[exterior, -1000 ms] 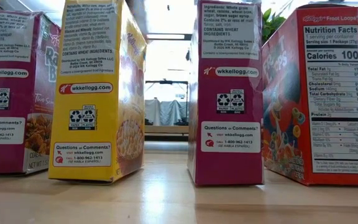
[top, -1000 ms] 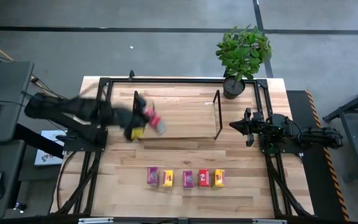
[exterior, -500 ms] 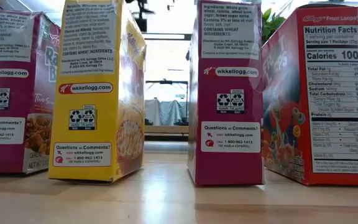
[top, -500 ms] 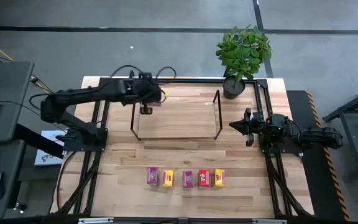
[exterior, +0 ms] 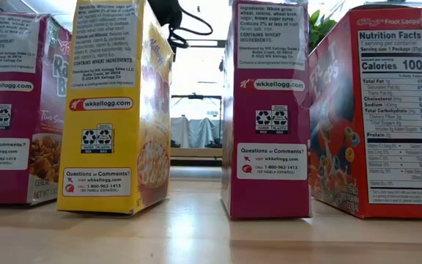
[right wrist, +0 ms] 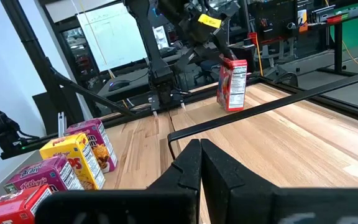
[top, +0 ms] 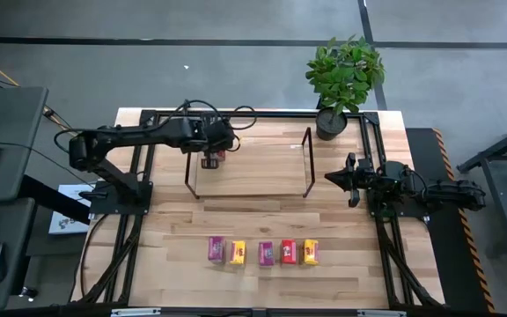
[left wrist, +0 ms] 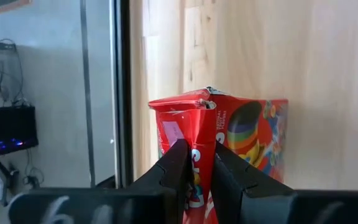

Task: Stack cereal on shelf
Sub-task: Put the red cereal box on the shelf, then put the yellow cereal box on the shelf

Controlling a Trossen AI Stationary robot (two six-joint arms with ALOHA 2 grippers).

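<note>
The left gripper [top: 210, 158] sits over the far left corner of the shelf [top: 262, 176], its fingers [left wrist: 174, 167] pinching the crumpled top flap of a red cereal box [left wrist: 229, 149]. The box stands upright on the shelf board, close to the black wire end frame [top: 190, 163] on that side. In the right wrist view the same box [right wrist: 232, 83] stands on the board with the left arm above it.

5 more boxes [top: 263, 252] wait in a row near the front edge of the table [top: 165, 238]: purple, yellow, a purple and red pair, then yellow.

The step in hand looks like placing this first box. Next, the fingers should part and lift straight up so the box does not tip, then the arm should go to the front row.

The right gripper [top: 349, 180] rests beside the shelf's right end, fingers [right wrist: 194, 165] pressed together and empty.
</note>
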